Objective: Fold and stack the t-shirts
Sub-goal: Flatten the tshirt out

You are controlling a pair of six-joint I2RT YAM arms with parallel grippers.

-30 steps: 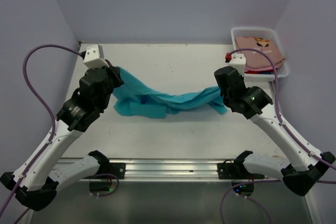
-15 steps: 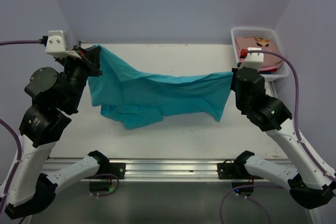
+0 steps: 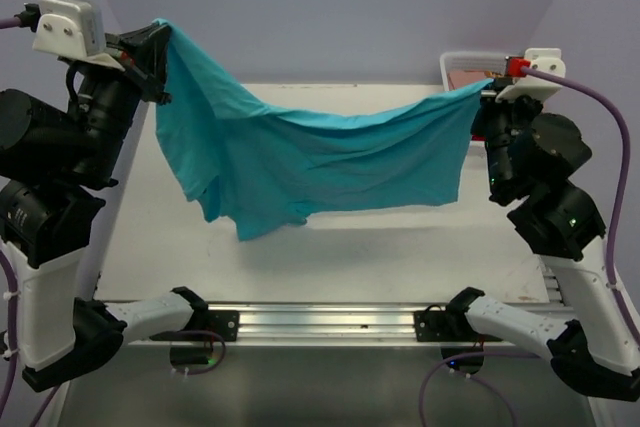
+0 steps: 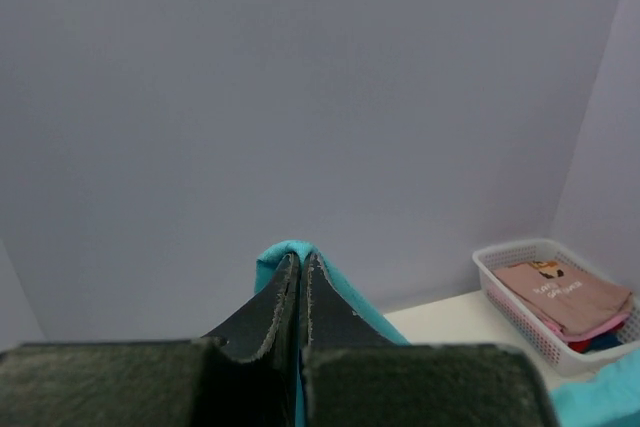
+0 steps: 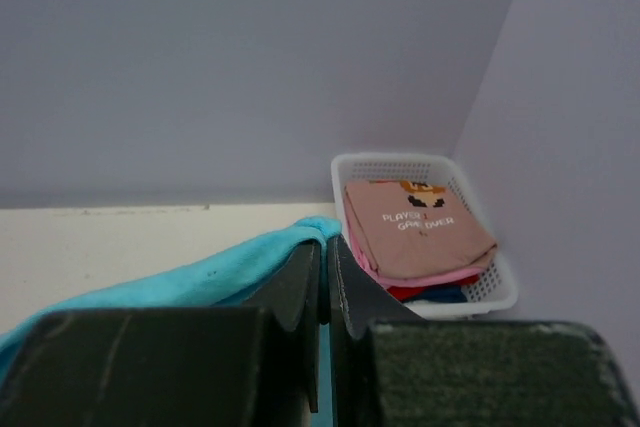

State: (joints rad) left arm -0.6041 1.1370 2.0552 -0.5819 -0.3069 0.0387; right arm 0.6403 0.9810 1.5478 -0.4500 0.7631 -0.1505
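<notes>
A plain teal t-shirt point(image 3: 310, 162) hangs spread in the air between my two grippers, high above the table. My left gripper point(image 3: 160, 32) is shut on its upper left corner; teal cloth pokes out between the tips in the left wrist view point(image 4: 300, 259). My right gripper point(image 3: 487, 89) is shut on its upper right corner, also seen in the right wrist view point(image 5: 324, 243). The shirt's lower edge dangles lower on the left. A folded salmon-pink t-shirt point(image 5: 415, 225) with dark print lies on red and blue shirts in the basket.
A white plastic basket point(image 5: 395, 165) stands at the table's far right corner against the wall, mostly hidden behind my right arm in the top view point(image 3: 455, 62). Grey walls close the table on three sides. A metal rail point(image 3: 320, 319) runs along the near edge.
Both grippers have risen and moved apart with the teal shirt. It went from a bunched strip between the grippers to a sheet hanging in the air.
</notes>
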